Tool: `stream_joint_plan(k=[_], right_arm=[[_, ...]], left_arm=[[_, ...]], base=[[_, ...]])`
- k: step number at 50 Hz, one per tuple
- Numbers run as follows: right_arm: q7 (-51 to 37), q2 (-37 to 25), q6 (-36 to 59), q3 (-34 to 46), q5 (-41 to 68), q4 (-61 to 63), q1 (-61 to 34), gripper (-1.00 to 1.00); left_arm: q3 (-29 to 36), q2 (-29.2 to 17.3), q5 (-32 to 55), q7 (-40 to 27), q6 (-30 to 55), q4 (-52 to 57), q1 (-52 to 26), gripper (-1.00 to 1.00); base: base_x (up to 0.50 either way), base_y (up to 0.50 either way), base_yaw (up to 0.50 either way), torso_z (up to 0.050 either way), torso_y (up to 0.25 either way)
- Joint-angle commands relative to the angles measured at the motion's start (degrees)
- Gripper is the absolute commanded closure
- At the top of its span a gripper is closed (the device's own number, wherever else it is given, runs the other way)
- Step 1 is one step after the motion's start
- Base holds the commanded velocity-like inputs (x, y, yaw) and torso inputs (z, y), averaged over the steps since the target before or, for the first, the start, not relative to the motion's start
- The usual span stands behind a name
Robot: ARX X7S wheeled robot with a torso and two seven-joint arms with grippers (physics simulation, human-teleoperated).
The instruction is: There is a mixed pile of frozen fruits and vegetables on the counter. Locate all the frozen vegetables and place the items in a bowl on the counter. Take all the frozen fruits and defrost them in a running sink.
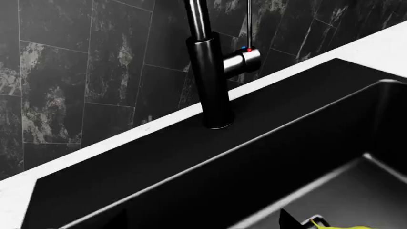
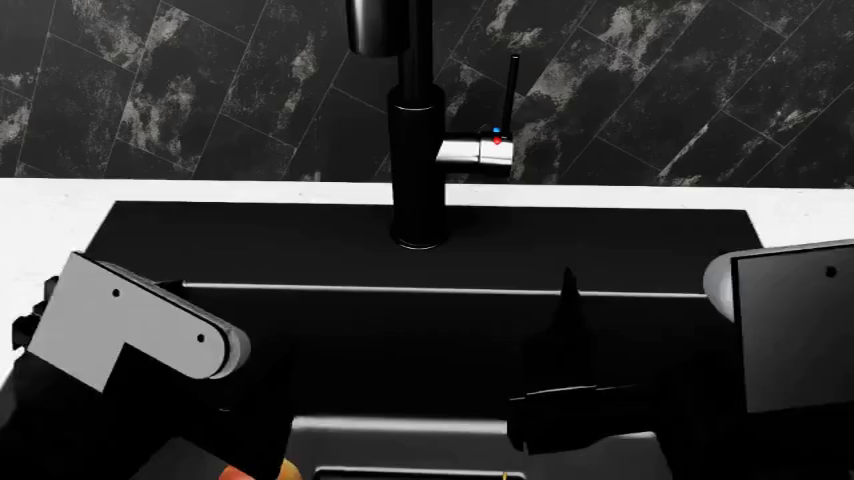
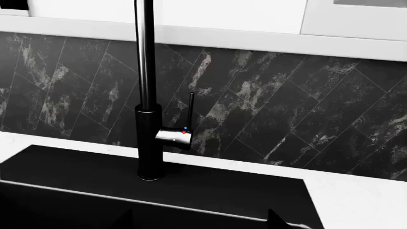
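In the left wrist view only two black fingertips point(image 1: 289, 218) of the left gripper show at the frame edge, with a sliver of yellow pear point(image 1: 343, 227) and its thin stem just beside one; whether the jaws clamp the fruit cannot be told. Both hang over the deep black sink point(image 1: 190, 162), whose back ledge carries the tall black faucet point(image 1: 213, 86) with its chrome side handle point(image 1: 245, 59). The white counter point(image 1: 381, 45) runs along the sink's far edge, under dark veined wall tiles point(image 1: 57, 86).

The head view has the left arm point(image 2: 134, 330) low over the sink's near left corner, its gripper hidden; a small orange piece point(image 2: 260, 470) peeks out beneath it. The right gripper point(image 2: 567, 400) hovers above the basin point(image 2: 267, 245), one dark finger point(image 2: 567, 300) pointing toward the faucet point(image 2: 416, 150); its opening is unclear.

In the right wrist view a finger tip point(image 3: 275, 218) barely shows; the faucet point(image 3: 147, 95) stands at the sink's point(image 3: 159, 183) back edge.
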State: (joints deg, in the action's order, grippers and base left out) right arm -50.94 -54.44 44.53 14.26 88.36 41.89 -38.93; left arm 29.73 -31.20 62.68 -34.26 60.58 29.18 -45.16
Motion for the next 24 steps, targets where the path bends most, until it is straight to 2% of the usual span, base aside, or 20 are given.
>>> stream_joint_plan(k=[1, 5, 17, 24], right_arm=[[0.2, -0.8, -0.1, -0.7, 0.4, 0.1, -0.7, -1.00], [0.5, -0.8, 0.2, -0.6, 0.1, -0.3, -1.5, -1.00], [0.3, -2.4, 1.1, -1.5, 2.6, -1.1, -5.0, -1.00], [-1.1, -5.7, -0.6, -4.8, 5.4, 1.0, -3.9, -1.00]], left_arm=[[-6.3, -2.1, 8.2, -5.6, 2.2, 6.4, -2.8, -1.00], [-6.8, -2.0, 9.6, -5.9, 3.0, 6.0, -5.3, -1.00], [-10.8, -5.8, 15.2, -7.1, 3.3, 7.4, -6.5, -1.00], [-12.4, -7.9, 17.7, -8.4, 3.5, 8.4, -6.7, -1.00]], base=[[0.00, 0.00, 0.00, 0.000, 0.000], [0.00, 0.00, 0.00, 0.000, 0.000], [0.00, 0.00, 0.00, 0.000, 0.000], [0.00, 0.00, 0.00, 0.000, 0.000]])
